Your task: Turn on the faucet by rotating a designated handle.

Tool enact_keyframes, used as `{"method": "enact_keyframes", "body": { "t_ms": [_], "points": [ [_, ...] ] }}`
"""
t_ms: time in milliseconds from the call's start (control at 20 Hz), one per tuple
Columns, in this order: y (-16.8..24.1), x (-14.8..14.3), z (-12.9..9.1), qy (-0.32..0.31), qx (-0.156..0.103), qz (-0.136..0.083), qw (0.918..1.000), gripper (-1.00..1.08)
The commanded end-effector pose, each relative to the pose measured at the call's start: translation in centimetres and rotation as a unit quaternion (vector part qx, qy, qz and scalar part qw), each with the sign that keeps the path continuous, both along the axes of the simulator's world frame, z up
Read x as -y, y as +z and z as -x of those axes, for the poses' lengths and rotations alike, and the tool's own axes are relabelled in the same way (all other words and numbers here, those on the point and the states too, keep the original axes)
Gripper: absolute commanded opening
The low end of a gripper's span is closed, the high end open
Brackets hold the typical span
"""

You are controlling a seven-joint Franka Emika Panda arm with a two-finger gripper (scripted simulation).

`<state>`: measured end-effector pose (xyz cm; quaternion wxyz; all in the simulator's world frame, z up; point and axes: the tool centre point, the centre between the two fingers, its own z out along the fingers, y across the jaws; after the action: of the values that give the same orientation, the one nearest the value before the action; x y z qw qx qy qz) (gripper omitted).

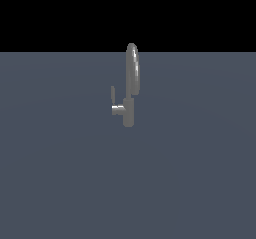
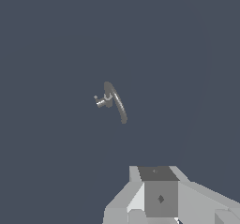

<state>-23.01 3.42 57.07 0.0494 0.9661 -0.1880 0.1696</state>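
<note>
The faucet (image 1: 129,112) is a small grey tap standing on the grey-blue floor in the middle of the exterior view. Its tall, narrow arched spout (image 1: 132,68) rises above the body. The handle (image 1: 113,94) is a thin flat lever standing upright on a short horizontal stub, on the exterior view's left of the body. In the wrist view the faucet (image 2: 116,102) shows small and from above, with the handle (image 2: 99,101) beside it. Only part of my gripper (image 2: 159,197) shows at the wrist view's edge, far from the faucet. Its fingertips are cut off. The arm does not show in the exterior view.
A flat grey-blue floor (image 1: 60,173) stretches around the faucet. A black background lies beyond its far edge.
</note>
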Motion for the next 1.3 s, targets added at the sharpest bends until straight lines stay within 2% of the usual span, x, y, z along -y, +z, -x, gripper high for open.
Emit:
{"method": "enact_keyframes", "body": {
  "t_ms": [0, 250, 500, 900, 1250],
  "points": [
    [1.0, -1.3, -0.5, -0.029, 0.024, 0.01, 0.9992, -1.0],
    [2.1, -4.0, -1.8, -0.084, 0.069, 0.031, 0.9936, -1.0],
    [2.3, -6.8, -3.8, -0.134, 0.107, 0.051, 0.9838, -1.0],
    [0.3, -10.8, -8.1, -0.207, 0.157, 0.082, 0.9623, -1.0],
    [-3.8, -13.1, -12.9, -0.265, 0.185, 0.105, 0.9405, -1.0]
  ]
}}
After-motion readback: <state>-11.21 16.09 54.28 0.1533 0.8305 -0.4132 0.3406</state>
